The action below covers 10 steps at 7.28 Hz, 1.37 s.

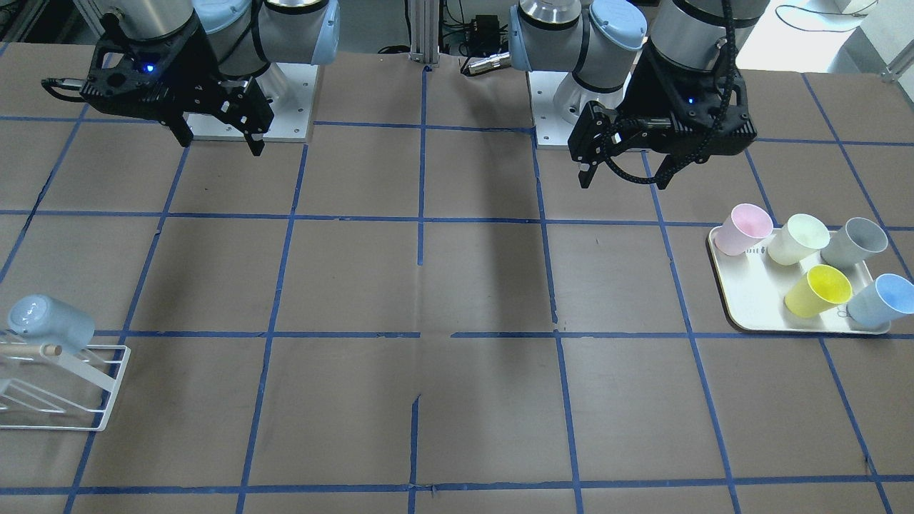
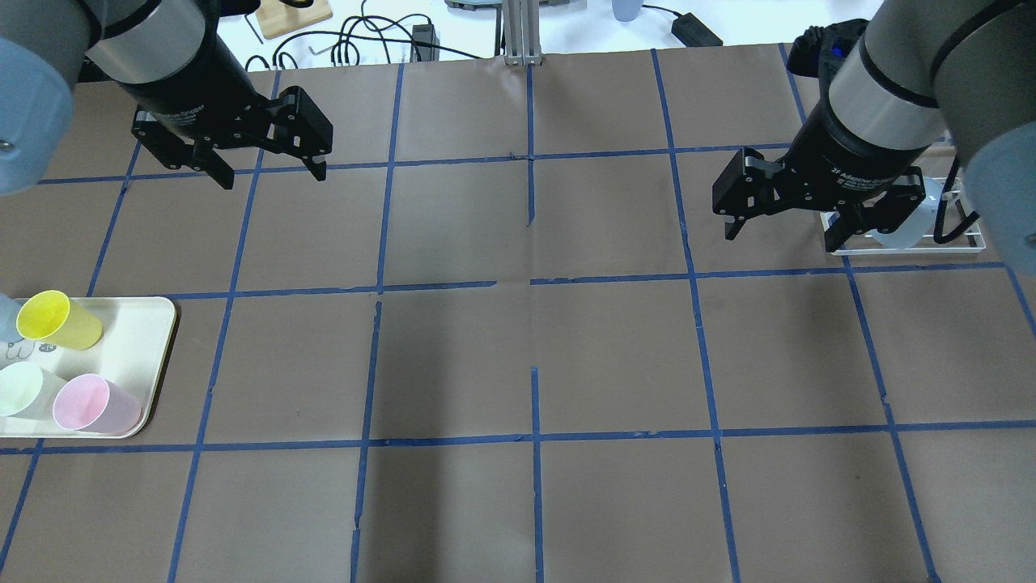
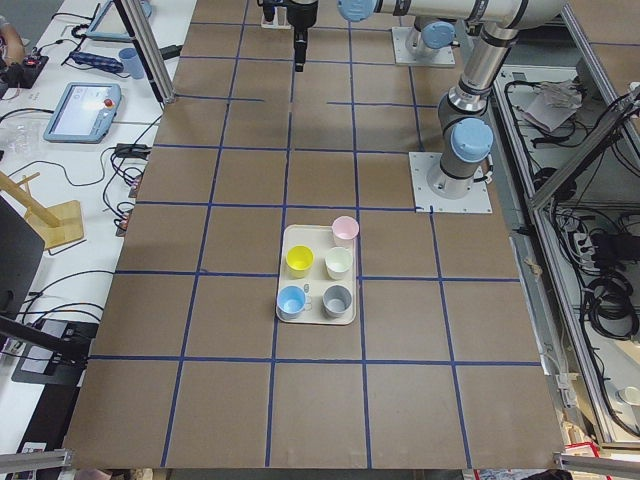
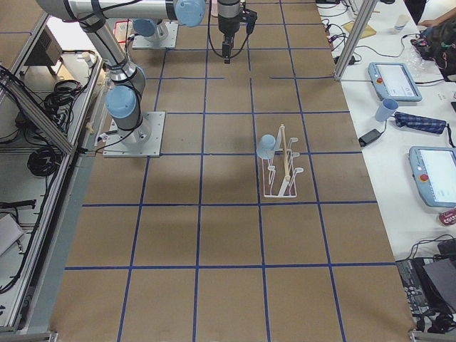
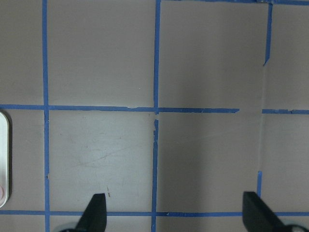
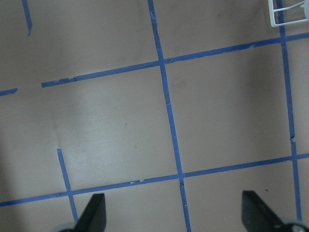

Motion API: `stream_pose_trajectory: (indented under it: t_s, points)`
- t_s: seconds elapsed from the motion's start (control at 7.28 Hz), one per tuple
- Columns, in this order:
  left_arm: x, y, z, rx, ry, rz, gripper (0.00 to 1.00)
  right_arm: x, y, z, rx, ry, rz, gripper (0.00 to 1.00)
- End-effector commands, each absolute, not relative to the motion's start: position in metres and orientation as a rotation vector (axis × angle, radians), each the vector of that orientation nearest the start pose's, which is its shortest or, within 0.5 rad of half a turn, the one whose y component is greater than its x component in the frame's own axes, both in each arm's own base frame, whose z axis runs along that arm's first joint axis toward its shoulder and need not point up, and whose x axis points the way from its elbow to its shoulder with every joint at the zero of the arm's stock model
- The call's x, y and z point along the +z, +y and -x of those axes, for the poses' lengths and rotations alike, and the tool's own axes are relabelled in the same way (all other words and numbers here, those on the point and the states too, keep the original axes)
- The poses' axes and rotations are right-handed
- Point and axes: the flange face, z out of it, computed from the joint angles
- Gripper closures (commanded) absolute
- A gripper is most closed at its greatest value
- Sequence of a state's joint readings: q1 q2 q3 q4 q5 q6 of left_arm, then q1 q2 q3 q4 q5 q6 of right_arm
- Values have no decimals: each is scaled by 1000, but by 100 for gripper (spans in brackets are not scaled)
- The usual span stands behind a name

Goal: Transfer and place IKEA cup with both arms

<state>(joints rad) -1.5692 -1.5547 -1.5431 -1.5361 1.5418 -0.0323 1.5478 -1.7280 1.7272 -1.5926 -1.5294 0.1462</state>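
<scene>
A pale-blue IKEA cup (image 1: 882, 300) stands upright on the white tray (image 1: 757, 303) on my left side; it also shows in the exterior left view (image 3: 291, 301). A near-identical pale-blue cup (image 1: 46, 323) hangs mouth-down on the white wire rack (image 1: 107, 400) on my right side, and shows in the exterior right view (image 4: 266, 147). I cannot tell the two apart. My left gripper (image 1: 623, 178) is open and empty, high above the table near its base. My right gripper (image 1: 221, 145) is open and empty too, near its own base.
On the tray there are also a pink cup (image 1: 742, 228), a cream cup (image 1: 798, 239), a grey cup (image 1: 853, 243) and a yellow cup (image 1: 817, 291). The table is brown with a blue tape grid. Tablets and cables lie beyond the far edge.
</scene>
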Motion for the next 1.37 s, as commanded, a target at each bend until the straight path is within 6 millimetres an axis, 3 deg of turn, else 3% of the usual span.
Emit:
stream_pose_trajectory:
  t_s: [0.0,1.24]
  points:
    - [513,-493,136,-123,3171,49,0,486,-431,-126,-36,3087,-265,0]
    - [513,-494,135,-140,3168,39,0,485,-430,-124,-18,3087,-273,0]
